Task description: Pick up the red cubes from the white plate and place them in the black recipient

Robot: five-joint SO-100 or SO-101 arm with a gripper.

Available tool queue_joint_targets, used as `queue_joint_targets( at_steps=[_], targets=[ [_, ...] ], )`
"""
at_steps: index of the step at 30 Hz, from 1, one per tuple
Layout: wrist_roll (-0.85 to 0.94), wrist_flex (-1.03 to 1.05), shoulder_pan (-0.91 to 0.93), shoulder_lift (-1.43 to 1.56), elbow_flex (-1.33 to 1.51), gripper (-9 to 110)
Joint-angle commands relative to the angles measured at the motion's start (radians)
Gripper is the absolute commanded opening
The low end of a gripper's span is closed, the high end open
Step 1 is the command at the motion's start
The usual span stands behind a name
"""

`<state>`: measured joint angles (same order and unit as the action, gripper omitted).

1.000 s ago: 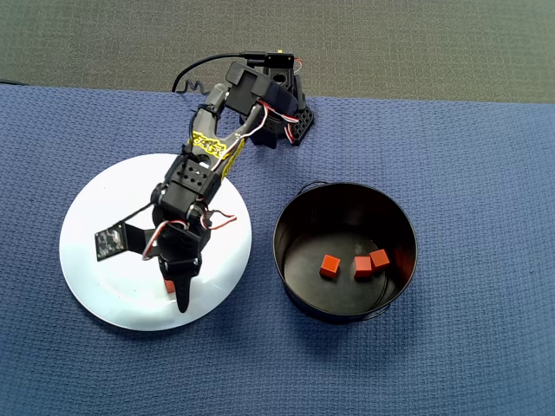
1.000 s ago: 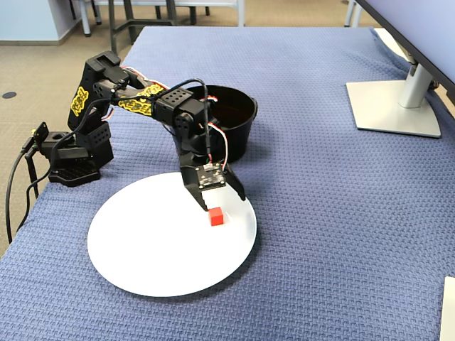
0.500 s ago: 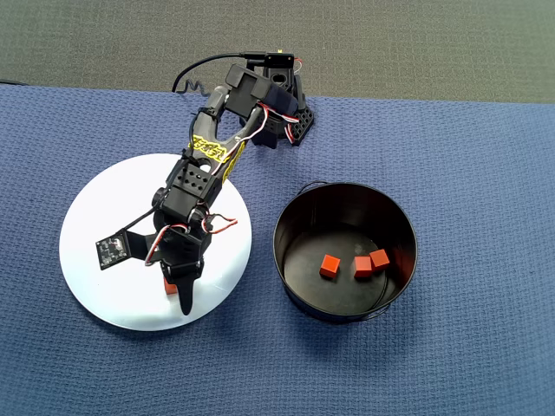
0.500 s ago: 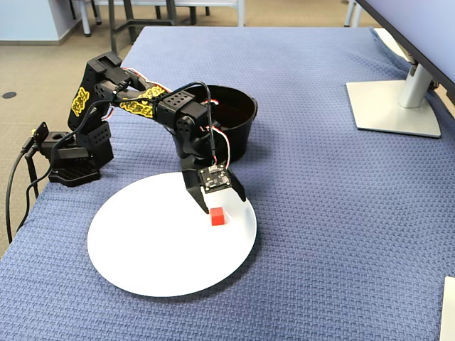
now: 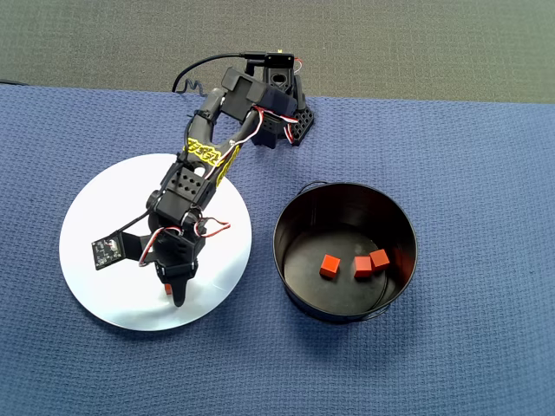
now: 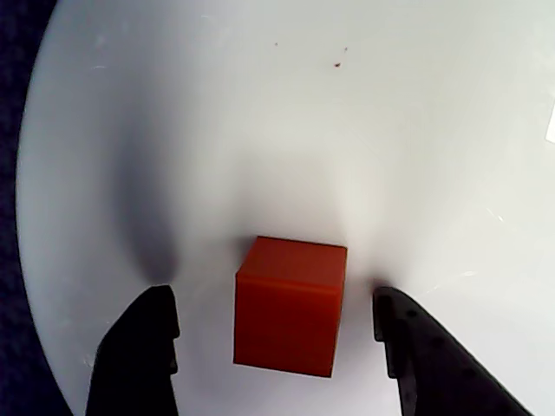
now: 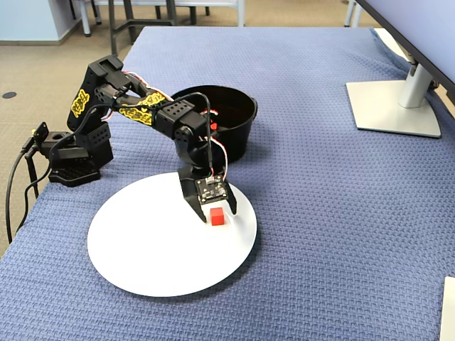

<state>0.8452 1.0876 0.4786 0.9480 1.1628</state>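
One red cube (image 6: 290,303) lies on the white plate (image 6: 260,113) between the fingers of my open gripper (image 6: 273,299), with a gap on each side. In the fixed view the gripper (image 7: 212,211) stands low over the plate (image 7: 149,249), straddling the cube (image 7: 217,216). From overhead the gripper (image 5: 175,293) hides most of that cube (image 5: 166,290), near the plate's (image 5: 95,208) lower edge. The black recipient (image 5: 295,208) stands to the plate's right and holds three red cubes (image 5: 329,265) on its floor. In the fixed view the recipient (image 7: 238,138) is behind the arm.
Blue woven cloth (image 7: 320,234) covers the table. The arm's base (image 7: 71,160) stands at the left edge with a cable (image 7: 18,177) hanging off. A grey monitor stand (image 7: 394,106) sits at the far right. The plate's dark edge (image 6: 17,260) shows left of the fingers.
The gripper has come almost straight down, so its open fingers now stand on either side of the red cube. The cube has not moved.
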Motion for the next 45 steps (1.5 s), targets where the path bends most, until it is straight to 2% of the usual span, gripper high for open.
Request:
queue_joint_targets(
  at_steps=[1,8,13,19,25,31,35,40,44,45],
  targets=[
    [0.008,-0.018,0.018,0.015,-0.026,17],
    [-0.009,-0.023,0.018,0.018,-0.029,11],
    [-0.063,-0.048,0.017,0.025,-0.034,0],
    [-0.132,-0.048,0.026,0.072,-0.041,0],
    [-0.267,0.066,0.037,0.328,-0.008,0],
    [-0.422,0.107,0.009,0.75,0.241,0],
    [-0.517,0.17,-0.11,0.931,0.337,0],
    [-0.667,0.161,-0.382,1.054,0.448,0],
    [-0.719,0.072,-0.588,1.117,0.574,0],
    [-0.715,0.041,-0.643,1.134,0.617,3]
  ],
)
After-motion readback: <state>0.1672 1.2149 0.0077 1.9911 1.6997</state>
